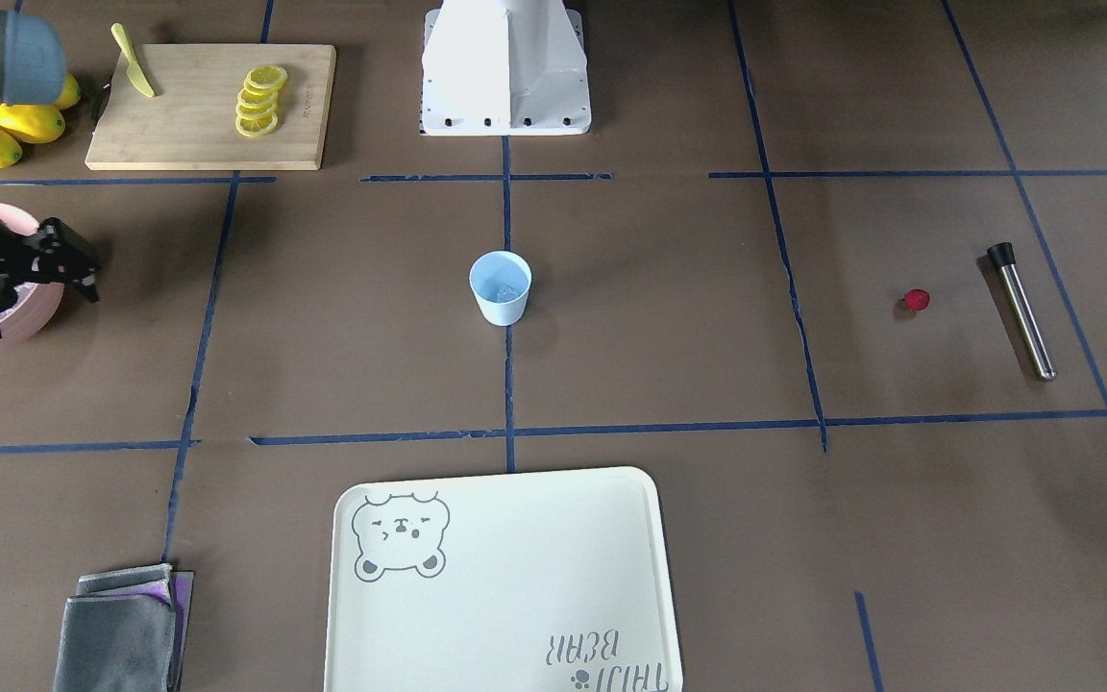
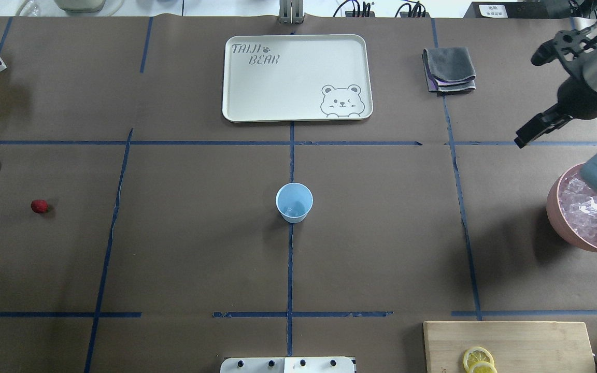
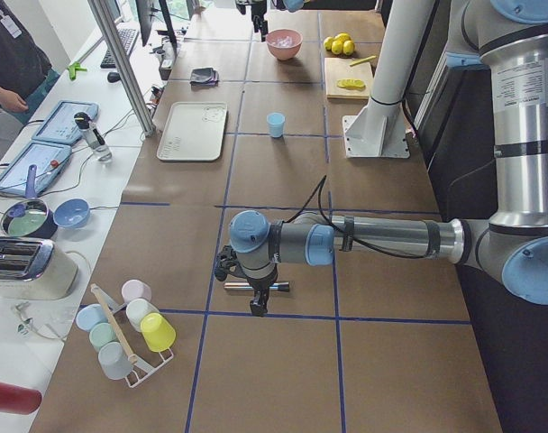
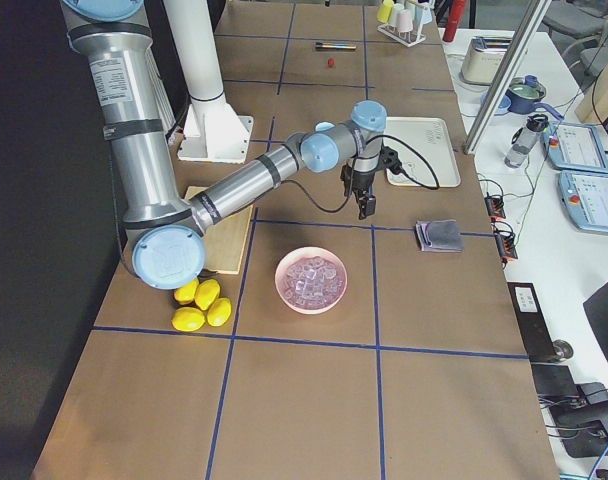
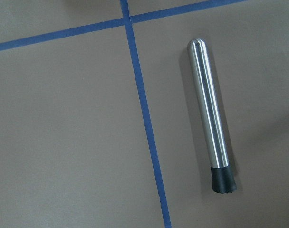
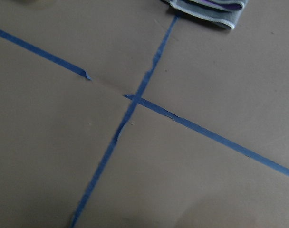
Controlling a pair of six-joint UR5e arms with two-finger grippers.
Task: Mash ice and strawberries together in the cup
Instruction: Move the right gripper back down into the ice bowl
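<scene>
The light-blue cup (image 2: 294, 202) stands upright at the table's middle, with a little clear ice (image 2: 293, 210) at its bottom. More ice (image 2: 588, 212) fills the pink bowl (image 2: 555, 217). One red strawberry (image 2: 39, 206) lies alone near a steel muddler (image 5: 211, 118). My left gripper (image 3: 256, 293) hovers over that muddler; I cannot tell whether it is open or shut. My right gripper (image 2: 529, 98) hangs open and holds nothing, above the table just beyond the pink bowl.
A cream bear tray (image 1: 501, 586) and folded grey cloths (image 1: 121, 630) lie on the operators' side. A cutting board (image 1: 212, 106) carries lemon slices and a knife, with whole lemons (image 1: 6, 130) beside it. A rack of cups (image 3: 125, 329) stands past the muddler.
</scene>
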